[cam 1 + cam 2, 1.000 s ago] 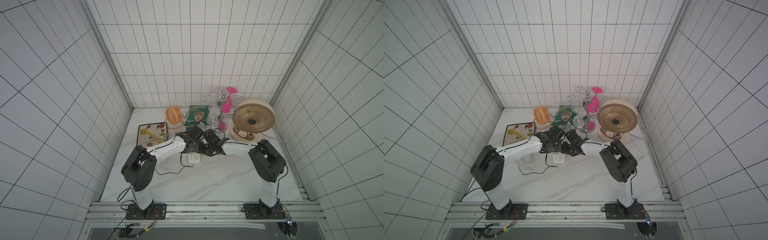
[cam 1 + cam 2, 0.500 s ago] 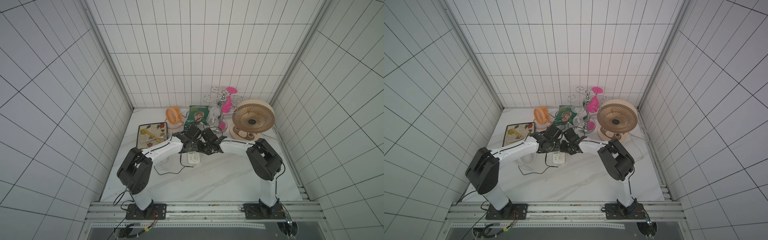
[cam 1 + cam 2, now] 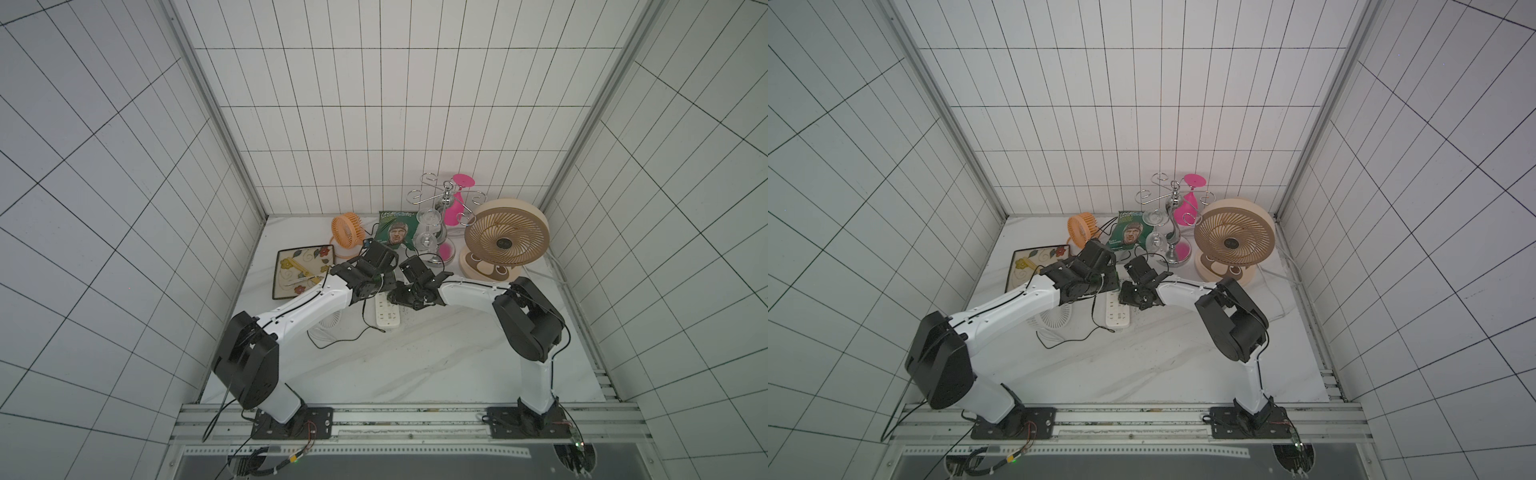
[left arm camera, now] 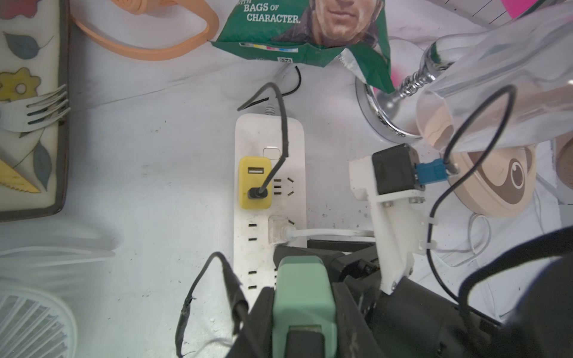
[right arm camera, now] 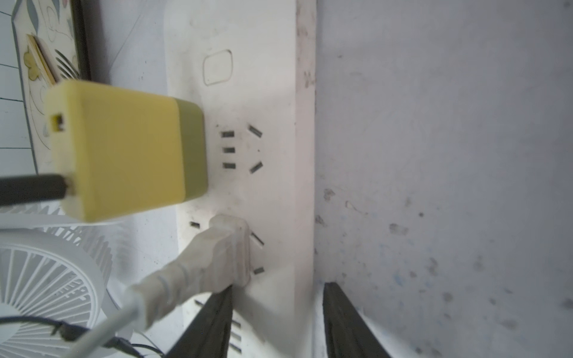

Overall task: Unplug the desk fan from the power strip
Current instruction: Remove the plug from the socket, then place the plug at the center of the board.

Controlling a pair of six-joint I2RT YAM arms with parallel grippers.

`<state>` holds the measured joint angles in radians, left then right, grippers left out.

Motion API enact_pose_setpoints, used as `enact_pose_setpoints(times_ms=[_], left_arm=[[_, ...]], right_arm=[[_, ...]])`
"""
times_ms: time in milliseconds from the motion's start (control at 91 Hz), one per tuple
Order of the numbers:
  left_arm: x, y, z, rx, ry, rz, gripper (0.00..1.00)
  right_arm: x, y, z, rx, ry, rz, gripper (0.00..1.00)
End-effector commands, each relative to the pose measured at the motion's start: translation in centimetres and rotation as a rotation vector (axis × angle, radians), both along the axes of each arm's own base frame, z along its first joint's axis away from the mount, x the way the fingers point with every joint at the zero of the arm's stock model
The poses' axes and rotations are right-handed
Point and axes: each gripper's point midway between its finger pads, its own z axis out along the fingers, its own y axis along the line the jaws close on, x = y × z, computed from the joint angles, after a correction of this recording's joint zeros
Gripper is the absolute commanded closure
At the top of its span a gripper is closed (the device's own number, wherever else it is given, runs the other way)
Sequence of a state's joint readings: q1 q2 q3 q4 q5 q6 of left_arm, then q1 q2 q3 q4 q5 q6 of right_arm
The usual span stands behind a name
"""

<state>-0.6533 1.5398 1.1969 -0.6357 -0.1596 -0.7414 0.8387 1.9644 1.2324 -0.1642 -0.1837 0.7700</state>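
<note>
Right gripper jaws spread beside the white plug in the power strip; left gripper jaws closed on a green adapter.

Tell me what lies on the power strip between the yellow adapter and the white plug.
Nothing lies there: between the yellow adapter and the white plug, only the bare face of the power strip with empty slots shows, in the left wrist view.

The power strip is white with dark slots, bearing a yellow adapter, black cable and white plug. Far back stand an orange fan, green bag, pink glass and tan fan; the left plate is cream with yellow flowers, grey-blue leaves and a dark rim. The table is white marble veined grey.
</note>
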Motion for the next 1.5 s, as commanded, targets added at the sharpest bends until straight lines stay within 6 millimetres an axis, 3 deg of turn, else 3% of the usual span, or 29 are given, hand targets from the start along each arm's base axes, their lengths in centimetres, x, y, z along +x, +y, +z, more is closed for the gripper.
enact_pose_setpoints(times_ms=[0, 154, 264, 506, 781, 957, 1330, 1484], left_arm=[[-0.8, 3.5, 0.3, 0.021, 0.003, 0.088, 1.00], [-1.6, 6.7, -1.3, 0.012, 0.041, 0.152, 1.00], [-1.9, 7.7, -2.8, -0.029, 0.079, 0.168, 1.00], [-2.1, 6.4, -5.1, -0.093, 0.134, 0.091, 1.00], [-2.8, 6.9, -8.6, -0.082, 0.222, 0.057, 1.00], [-3.5, 7.8, -10.4, -0.062, 0.265, 0.041, 1.00], [-5.4, 13.1, -11.7, -0.018, 0.312, 0.100, 1.00], [-5.4, 13.0, -11.3, -0.063, 0.304, 0.092, 1.00]], right_arm=[[-2.4, -3.5, -2.5, -0.160, 0.025, 0.030, 0.42], [-1.8, -2.9, 1.9, -0.084, -0.069, 0.052, 0.33], [-1.9, -3.3, 3.7, -0.062, -0.100, 0.047, 0.30], [-2.7, -5.2, 6.5, -0.042, -0.157, 0.013, 0.27], [-3.2, -7.4, 9.6, -0.046, -0.236, -0.013, 0.27], [-2.9, -8.1, 10.6, -0.052, -0.272, -0.025, 0.26], [-2.9, -8.2, 11.0, -0.054, -0.278, -0.017, 0.27], [-2.9, -8.0, 11.0, -0.052, -0.277, -0.012, 0.26]])
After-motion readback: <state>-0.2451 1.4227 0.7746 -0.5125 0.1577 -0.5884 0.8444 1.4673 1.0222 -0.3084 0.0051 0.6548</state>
